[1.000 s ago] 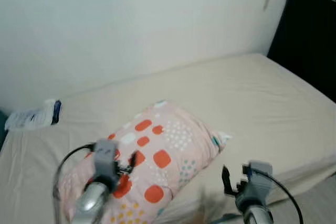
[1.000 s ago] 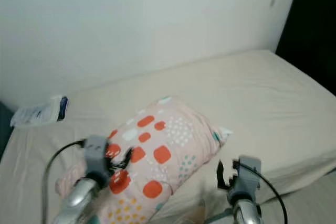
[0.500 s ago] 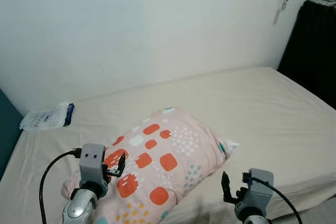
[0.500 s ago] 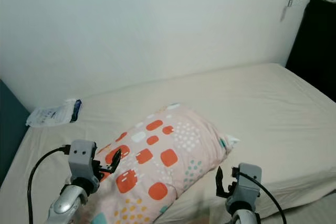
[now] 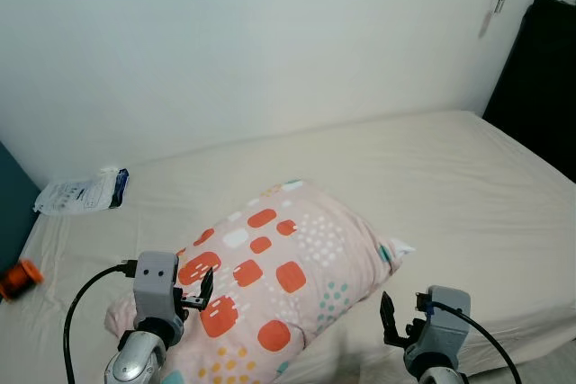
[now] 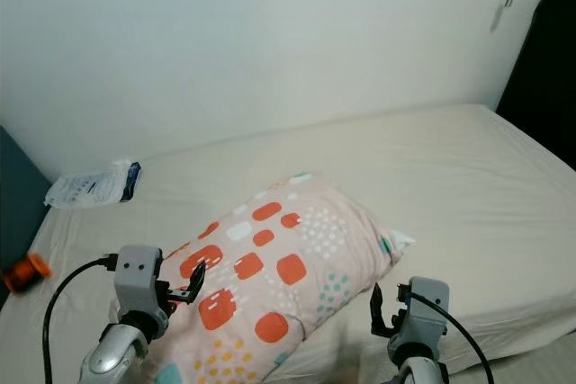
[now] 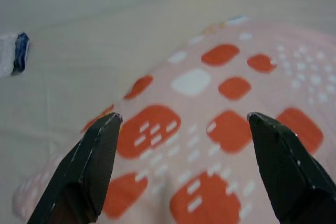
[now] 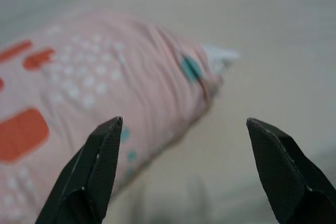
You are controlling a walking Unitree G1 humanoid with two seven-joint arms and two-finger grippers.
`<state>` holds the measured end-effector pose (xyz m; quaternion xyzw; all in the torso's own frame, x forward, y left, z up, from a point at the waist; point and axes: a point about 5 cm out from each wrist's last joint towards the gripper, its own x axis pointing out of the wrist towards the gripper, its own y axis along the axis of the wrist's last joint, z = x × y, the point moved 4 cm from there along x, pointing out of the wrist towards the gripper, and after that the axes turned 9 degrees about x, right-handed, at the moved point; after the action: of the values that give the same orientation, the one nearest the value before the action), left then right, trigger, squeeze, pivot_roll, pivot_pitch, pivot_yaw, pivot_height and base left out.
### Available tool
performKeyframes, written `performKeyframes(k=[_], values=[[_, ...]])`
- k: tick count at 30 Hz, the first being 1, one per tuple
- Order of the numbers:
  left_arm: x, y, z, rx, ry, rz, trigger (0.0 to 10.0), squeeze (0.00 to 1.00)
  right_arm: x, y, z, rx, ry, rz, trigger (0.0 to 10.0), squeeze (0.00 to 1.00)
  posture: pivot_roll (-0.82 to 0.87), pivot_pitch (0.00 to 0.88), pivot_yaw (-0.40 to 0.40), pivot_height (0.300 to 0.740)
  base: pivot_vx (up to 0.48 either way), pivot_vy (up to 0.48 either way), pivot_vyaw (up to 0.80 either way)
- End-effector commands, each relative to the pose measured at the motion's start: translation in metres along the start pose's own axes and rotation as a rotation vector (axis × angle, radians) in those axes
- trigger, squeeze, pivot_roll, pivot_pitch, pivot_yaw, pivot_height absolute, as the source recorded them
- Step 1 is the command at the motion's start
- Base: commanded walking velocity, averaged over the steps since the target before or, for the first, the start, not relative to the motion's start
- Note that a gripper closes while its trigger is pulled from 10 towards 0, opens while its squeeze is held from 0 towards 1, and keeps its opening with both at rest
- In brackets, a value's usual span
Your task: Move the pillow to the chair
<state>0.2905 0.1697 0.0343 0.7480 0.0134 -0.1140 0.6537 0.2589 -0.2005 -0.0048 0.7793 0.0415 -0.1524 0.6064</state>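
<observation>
The left end effector, fingers spread and released, hovers over the near-left part of the pink pillow with orange squares. The right end effector, also spread wide, sits just beside the pillow's right corner. The pillow lies on the beige bed.

Bare bed beyond pillow, seemingly unobstructed.

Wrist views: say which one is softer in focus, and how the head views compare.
Right wrist view: softest, the pillow and bed hazy beyond the open right tool. Left wrist view: mildly soft, yet the pillow's orange patches read clearly between the open left tool's fingers. Left and right eye views: sharp, evenly lit, no glare on the wall.
</observation>
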Motion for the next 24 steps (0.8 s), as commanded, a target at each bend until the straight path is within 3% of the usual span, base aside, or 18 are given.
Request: performKeyframes(k=[1,3,6,9,12,14,16,18,19,20,21,22,23,24], values=[[0.007,0.0,0.004,0.009,-0.02,-0.01,10.0,0.0,0.006,-0.001,-0.008,-0.003,0.018,-0.013,10.0,0.0,0.0,0.0,0.045,0.74,0.0,0.0,0.0],[0.04,0.019,0.028,0.033,-0.103,0.015,10.0,0.0,0.038,0.012,-0.027,-0.037,0.056,-0.018,10.0,0.0,0.01,0.0,0.039,0.74,0.0,0.0,0.0],[0.045,0.03,0.034,0.029,-0.12,0.043,10.0,0.0,0.046,0.021,-0.031,-0.051,0.079,-0.004,10.0,0.0,0.01,0.0,0.037,0.74,0.0,0.0,0.0],[0.023,0.018,0.019,0.019,-0.076,0.027,10.0,0.0,0.031,0.018,-0.017,-0.014,0.051,0.006,10.0,0.0,0.02,0.0,0.033,0.74,0.0,0.0,0.0],[0.013,0.011,0.012,0.019,-0.058,0.01,10.0,0.0,0.023,0.012,-0.011,-0.009,0.038,-0.002,10.0,0.0,0.02,0.0,0.033,0.74,0.0,0.0,0.0],[-0.01,-0.008,-0.001,0.019,-0.019,-0.037,10.0,0.0,0.002,-0.006,-0.001,-0.005,0.021,-0.038,10.0,0.0,0.03,0.0,0.028,0.74,0.0,0.0,0.0],[-0.019,-0.015,-0.006,0.015,0.005,-0.059,10.0,0.0,-0.007,-0.016,-0.001,-0.011,0.025,-0.062,10.0,0.0,0.03,0.0,0.028,0.74,0.0,0.0,0.0],[-0.002,-0.009,-0.001,0.014,-0.006,-0.039,10.0,0.0,0.008,-0.01,-0.007,-0.01,0.031,-0.046,10.0,0.0,0.03,0.0,0.03,0.74,0.0,0.0,0.0],[-0.002,-0.009,-0.001,0.014,-0.006,-0.039,10.0,0.0,0.008,-0.01,-0.007,-0.01,0.031,-0.046,10.0,0.0,0.03,0.0,0.03,0.74,0.0,0.0,0.0],[0.023,0.003,0.01,0.01,-0.034,-0.009,10.0,0.0,0.03,0.005,-0.019,-0.01,0.051,-0.016,10.0,0.0,0.04,0.0,0.032,0.74,0.0,0.0,0.0],[0.034,0.009,0.016,0.003,-0.041,0.003,10.0,0.0,0.039,0.011,-0.025,-0.015,0.065,-0.004,10.0,0.0,0.04,0.0,0.032,0.74,0.0,0.0,0.0],[0.034,0.009,0.016,0.003,-0.041,0.003,10.0,0.0,0.039,0.011,-0.025,-0.015,0.065,-0.004,10.0,0.0,0.04,0.0,0.032,0.74,0.0,0.0,0.0],[0.047,0.018,0.024,-0.017,-0.051,0.015,10.0,0.0,0.05,0.021,-0.033,-0.037,0.079,0.011,10.0,0.0,0.03,0.0,0.036,0.74,0.0,0.0,0.0],[0.048,0.02,0.027,-0.021,-0.055,0.018,10.0,0.0,0.052,0.024,-0.034,-0.045,0.081,0.016,10.0,0.0,0.03,0.0,0.036,0.74,0.0,0.0,0.0]])
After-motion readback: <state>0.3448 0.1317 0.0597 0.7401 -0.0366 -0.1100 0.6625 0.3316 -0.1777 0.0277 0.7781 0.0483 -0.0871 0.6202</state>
